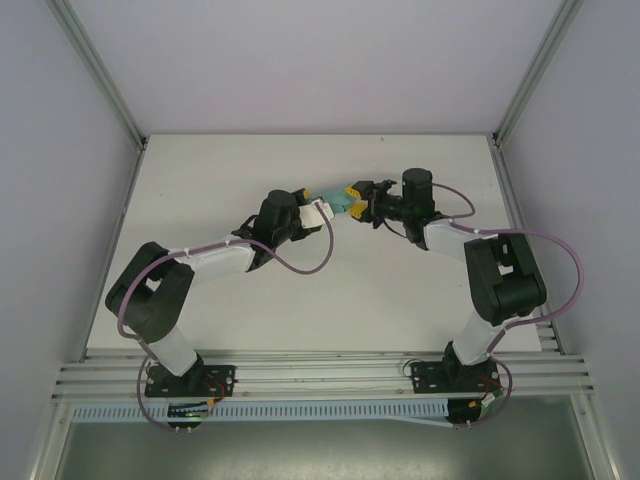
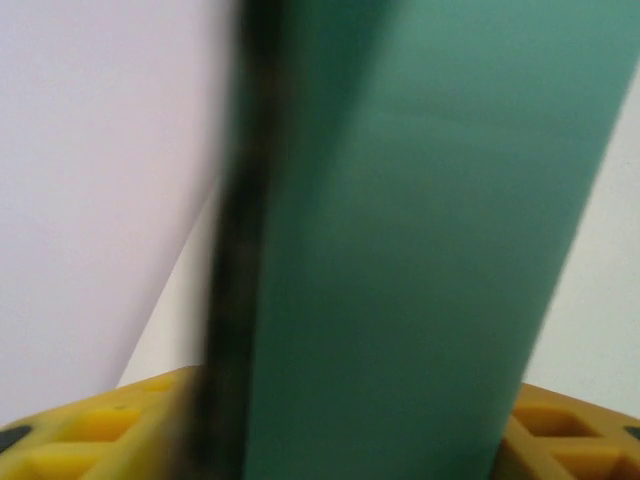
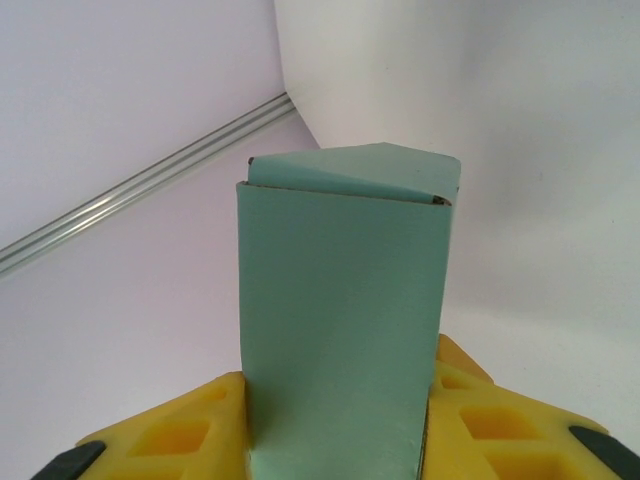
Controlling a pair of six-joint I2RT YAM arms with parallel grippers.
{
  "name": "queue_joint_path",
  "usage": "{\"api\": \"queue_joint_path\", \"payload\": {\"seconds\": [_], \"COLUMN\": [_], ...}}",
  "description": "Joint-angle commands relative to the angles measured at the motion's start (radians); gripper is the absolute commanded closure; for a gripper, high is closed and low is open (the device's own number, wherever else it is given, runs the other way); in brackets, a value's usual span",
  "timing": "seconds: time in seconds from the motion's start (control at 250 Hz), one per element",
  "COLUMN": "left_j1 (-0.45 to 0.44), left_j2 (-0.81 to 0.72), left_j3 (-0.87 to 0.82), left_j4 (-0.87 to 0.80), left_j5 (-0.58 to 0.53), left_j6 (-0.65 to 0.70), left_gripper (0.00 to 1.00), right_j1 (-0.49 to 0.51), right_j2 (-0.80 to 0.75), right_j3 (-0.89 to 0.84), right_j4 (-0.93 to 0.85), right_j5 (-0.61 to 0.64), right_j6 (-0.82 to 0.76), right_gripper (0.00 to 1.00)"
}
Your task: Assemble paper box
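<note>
The main risk here is crushing or skewing the paper box [image 1: 336, 199] while both arms are on it. It is thin teal card, and if your left gripper [image 1: 324, 207] bites on one panel while the right gripper [image 1: 353, 202] holds another, the walls can buckle or a crease can fold the wrong way. A pull from either arm could also slide the card out of the other's pads, and the box would then fall to the table [image 1: 380, 300]. The box sits mid-table between the two wrists, where the arms meet nose to nose, and it looks lifted rather than resting, though that is hard to confirm from above. In the right wrist view it stands upright between the yellow fingers [image 3: 190, 435], with both pads against its lower sides and its open top end pointing away from the camera, so I judge the right fingers to be clamped on it. In the left wrist view a broad teal panel rises between the yellow fingers [image 2: 90, 435], very close and blurred. You cannot tell from this whether those fingers press the card or merely flank it.
</note>
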Motion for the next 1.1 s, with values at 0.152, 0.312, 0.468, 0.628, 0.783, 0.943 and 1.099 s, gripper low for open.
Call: {"api": "queue_joint_path", "payload": {"seconds": [0.152,0.312,0.468,0.628,0.783,0.943,1.099], "left_j1": [0.005,0.005,0.009,0.016,0.018,0.027,0.049], "left_j2": [-0.015,-0.047,-0.085,-0.043,0.054,0.164,0.234], "left_j3": [0.007,0.031,0.122,0.338,0.462,0.552,0.62], "left_j4": [-0.043,-0.157,-0.465,-0.986,-1.188,-1.278,-1.31], "left_j5": [-0.02,0.017,0.128,0.343,0.326,0.262,0.3], "left_j6": [0.041,0.035,0.03,0.069,0.085,0.069,0.056], "left_gripper": [0.49,0.53,0.53,0.51,0.52,0.51,0.5], "right_j1": [-0.001,-0.025,-0.084,-0.089,-0.09,-0.087,-0.073], "right_j2": [-0.077,-0.156,-0.305,-0.395,-0.418,-0.366,-0.269], "right_j3": [-0.035,-0.037,0.026,0.102,0.071,0.08,0.114], "right_j4": [0.051,-0.12,-0.548,-0.785,-0.752,-0.77,-0.782], "right_j5": [-0.032,0.006,0.191,0.422,0.254,0.117,-0.032], "right_j6": [0.011,-0.156,-0.64,-1.242,-1.529,-1.672,-1.736], "right_gripper": [0.3,0.01,0.01,0.01,0.01,0.03,0.12]}}
